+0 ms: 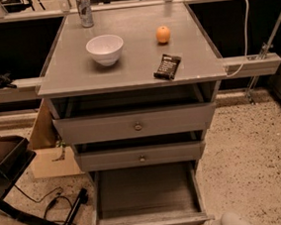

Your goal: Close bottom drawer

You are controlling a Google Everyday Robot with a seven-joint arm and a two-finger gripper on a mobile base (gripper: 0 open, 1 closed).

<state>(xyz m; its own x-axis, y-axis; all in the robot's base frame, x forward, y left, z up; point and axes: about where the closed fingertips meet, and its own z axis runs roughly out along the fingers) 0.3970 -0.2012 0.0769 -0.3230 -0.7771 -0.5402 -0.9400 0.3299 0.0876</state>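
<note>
- In the camera view, at 6 o'clock, the bottom drawer (147, 196) stands pulled far out of the grey cabinet (72, 76). Its worn floor is bare and its slim front is at the lower edge.
- At 5 o'clock, just right of that drawer's front corner, a pale rounded part of the gripper (231, 222) pokes in low from the bottom edge. Little of the arm shows, and whether the gripper is clenched or released cannot be told.
- Above, the middle drawer (141, 157) and the top drawer (135, 124) each stand slightly out.
- On the cabinet top are a white bowl (105, 48) at 11 o'clock, an orange (163, 34) at 1 o'clock, a dark packet (167, 66) near the front right, and a can (85, 9) at the back.
- At 8 o'clock is a black chair (5, 157).
</note>
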